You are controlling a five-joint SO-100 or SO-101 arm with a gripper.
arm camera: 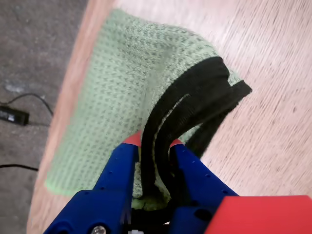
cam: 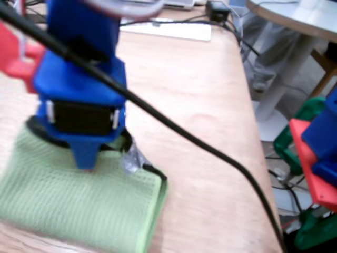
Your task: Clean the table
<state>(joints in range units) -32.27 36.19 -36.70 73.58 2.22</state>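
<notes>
The table (cam: 210,105), a light-brown wooden top with a pinkish grain, fills most of the fixed view and runs to a rounded far corner at the upper right; in the wrist view its edge shows on the left, with grey floor beyond it. On it, near that edge, lies a folded green cloth (cam: 79,200) with a waffle weave, and a black edging runs along the cloth's border, its corner reaching over the bare wood. The blue gripper (arm camera: 155,144) is clamped on the cloth by its black edging: in the wrist view its two red-tipped fingers (arm camera: 131,141) press in from both sides of the black bands, which arch up between them. In the fixed view the blue arm stands over the cloth's far end, and a black cable (cam: 210,150) crosses the frame diagonally in front of it. A white keyboard (cam: 174,29) lies at the far end of the table, and a small round pale table (cam: 295,21) stands beyond the corner. On the floor in the wrist view lies a black power adapter (arm camera: 12,115).
</notes>
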